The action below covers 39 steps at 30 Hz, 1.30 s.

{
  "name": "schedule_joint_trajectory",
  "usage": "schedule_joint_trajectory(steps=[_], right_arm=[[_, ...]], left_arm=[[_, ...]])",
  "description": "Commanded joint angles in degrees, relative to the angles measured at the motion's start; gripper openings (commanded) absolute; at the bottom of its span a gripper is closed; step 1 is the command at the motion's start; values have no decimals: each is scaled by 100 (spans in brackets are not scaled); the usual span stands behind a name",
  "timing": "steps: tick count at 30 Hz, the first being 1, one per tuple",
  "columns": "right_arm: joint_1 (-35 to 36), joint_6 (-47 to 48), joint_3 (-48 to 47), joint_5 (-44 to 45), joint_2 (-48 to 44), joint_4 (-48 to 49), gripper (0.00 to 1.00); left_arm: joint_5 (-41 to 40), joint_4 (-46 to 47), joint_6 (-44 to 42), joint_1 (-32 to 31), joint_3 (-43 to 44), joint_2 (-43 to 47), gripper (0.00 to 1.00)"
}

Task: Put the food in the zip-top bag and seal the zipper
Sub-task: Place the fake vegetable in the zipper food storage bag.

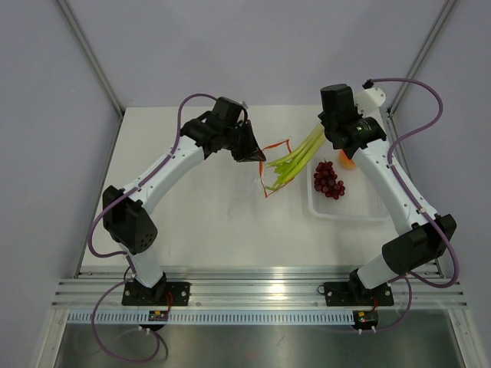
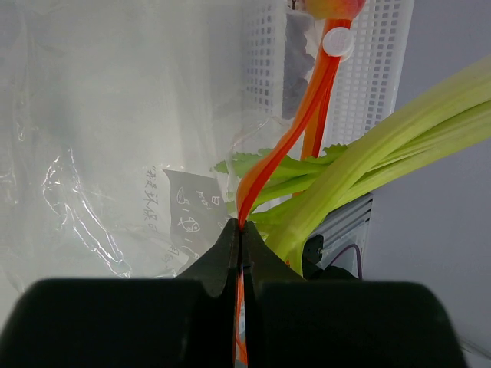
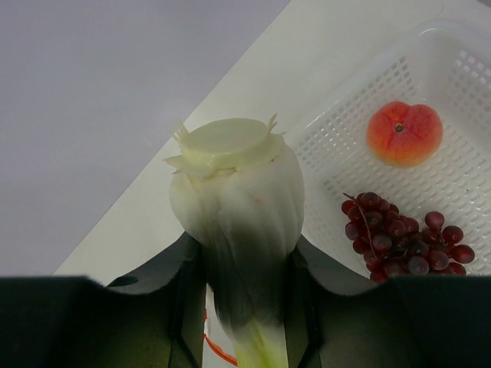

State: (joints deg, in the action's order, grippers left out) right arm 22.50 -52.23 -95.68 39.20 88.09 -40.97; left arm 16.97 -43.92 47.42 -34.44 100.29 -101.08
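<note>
My left gripper [image 1: 258, 156] [image 2: 242, 228] is shut on the orange-red zipper [image 2: 307, 115] of the clear zip-top bag [image 2: 107, 153] [image 1: 266, 184], holding its mouth up. My right gripper [image 1: 324, 129] [image 3: 244, 245] is shut on the white base of the pale-green vegetable stalks [image 3: 234, 192] [image 1: 299, 157]. Their leafy ends [image 2: 360, 161] lie at the bag's mouth, between the two zipper strips. The dark red grapes [image 1: 328, 179] [image 3: 403, 241] and the orange-pink peach-like fruit [image 3: 404, 132] [image 1: 347, 161] rest in the tray.
A white perforated tray [image 1: 360, 208] [image 3: 468, 176] sits right of the bag, under the right arm. Grey walls and metal posts close in the table's back and sides. The arm bases stand at the near edge.
</note>
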Motion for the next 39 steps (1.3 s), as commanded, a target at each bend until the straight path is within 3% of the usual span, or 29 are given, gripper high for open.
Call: schedule_joint_trajectory(steps=[1, 18, 24, 29, 39], right_arm=[[44, 37, -223, 404, -29, -42, 0], [44, 125, -214, 352, -55, -95, 0], [61, -50, -144, -148, 6, 10, 0], [237, -384, -135, -544, 164, 115, 0], [756, -718, -399, -457, 384, -122, 0]], left_arm=[[122, 112, -92, 51, 52, 238, 0], [-62, 147, -171, 104, -203, 273, 0], [87, 296, -102, 95, -212, 176, 0], [149, 340, -31, 25, -150, 106, 0], [157, 560, 83, 7, -352, 106, 0]])
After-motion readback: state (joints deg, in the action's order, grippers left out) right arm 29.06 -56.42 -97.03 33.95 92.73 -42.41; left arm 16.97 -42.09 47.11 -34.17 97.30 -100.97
